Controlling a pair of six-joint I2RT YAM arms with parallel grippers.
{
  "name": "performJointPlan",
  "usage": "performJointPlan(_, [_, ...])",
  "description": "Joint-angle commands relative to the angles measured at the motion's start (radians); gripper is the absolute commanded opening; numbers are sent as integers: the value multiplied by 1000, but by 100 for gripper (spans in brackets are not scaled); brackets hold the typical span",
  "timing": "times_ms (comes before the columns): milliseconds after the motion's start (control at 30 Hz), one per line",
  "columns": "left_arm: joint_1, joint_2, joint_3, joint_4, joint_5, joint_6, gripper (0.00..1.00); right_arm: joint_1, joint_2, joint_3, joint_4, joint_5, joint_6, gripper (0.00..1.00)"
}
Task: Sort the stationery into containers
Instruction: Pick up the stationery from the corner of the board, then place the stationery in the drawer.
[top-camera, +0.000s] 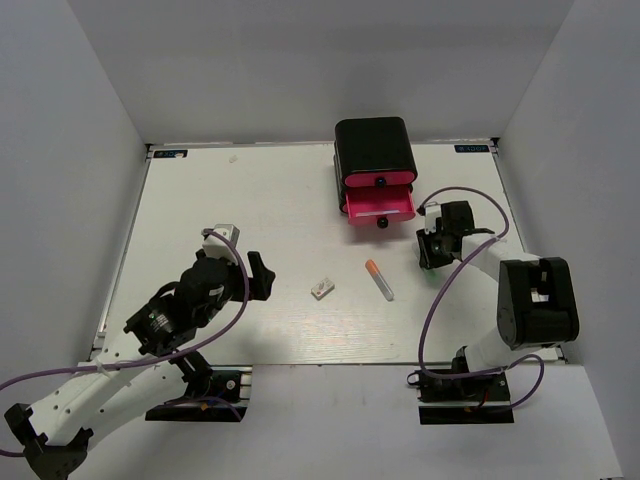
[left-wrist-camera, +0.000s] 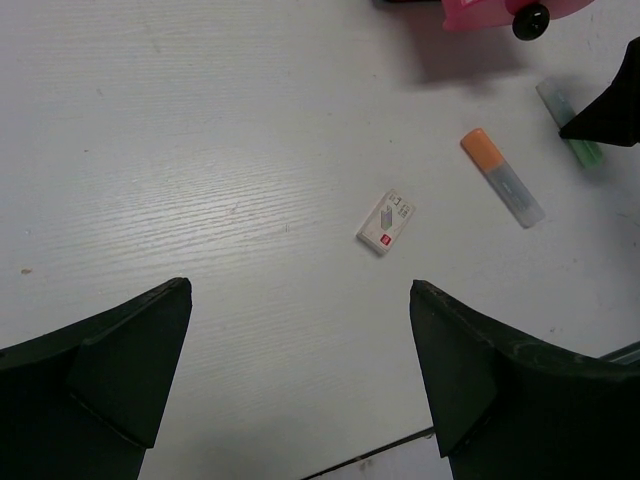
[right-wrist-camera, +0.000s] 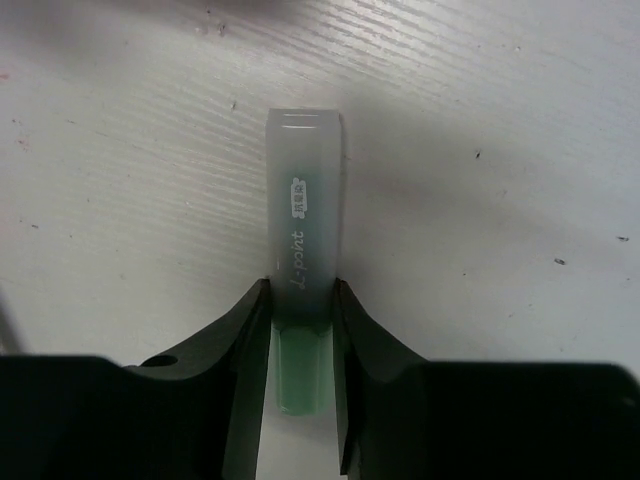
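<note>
Top view: the cabinet (top-camera: 375, 145) stands at upper centre, the lower of its 2 visible pink fronts, a drawer (top-camera: 380, 205), pulled out, likely to take stationery. 2 items, an orange marker (top-camera: 379, 279) and an eraser (top-camera: 322, 289), lie apart mid-table (top-camera: 240, 200). The right claw (top-camera: 432, 250) sits low at centre right, near the drawer. The left claw (top-camera: 258, 275) hangs at left centre.

Left wrist: the left claw gapes wide, holding nothing, with the eraser ahead at centre frame, seemingly its next target. A green marker (left-wrist-camera: 558, 102) shows at upper right, partly hidden by the right claw.

Right wrist: the right claw is clamped on the green marker's sides near its green end. The marker appears flat on the table, apparently gripped for a lift to the drawer.
</note>
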Motion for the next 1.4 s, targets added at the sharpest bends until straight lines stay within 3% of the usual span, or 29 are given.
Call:
performJointPlan(0, [2, -1, -2, -6, -8, -5, 100, 0, 0, 27, -43, -20, 1, 22])
performJointPlan(133, [2, -1, -11, -6, -8, -5, 100, 3, -104, 61, -111, -108, -54, 5])
performJointPlan(233, [2, -1, -11, -6, -8, -5, 100, 3, -147, 150, -258, -201, -225, 0])
performJointPlan(267, [2, -1, -11, -6, -8, -5, 100, 3, -154, 171, -363, -226, -300, 0])
performJointPlan(433, [2, -1, -11, 5, 12, -5, 100, 10, -255, 296, -485, -353, -514, 0])
performJointPlan(600, [2, -1, -21, 29, 78, 26, 100, 55, -283, 322, -397, -451, -809, 0])
performJointPlan(900, [2, -1, -21, 39, 100, 26, 100, 128, -100, 478, -243, -445, -1043, 0])
performJointPlan(1067, [2, 13, -31, 49, 145, 37, 100, 144, 21, 561, -206, -405, -1060, 4])
performJointPlan(1233, [2, 70, -31, 92, 239, 37, 100, 151, 72, 557, -121, -381, -1042, 19])
performJointPlan(1367, [-21, 128, -41, 129, 308, 26, 100, 156, 113, 560, -84, -349, -1037, 25])
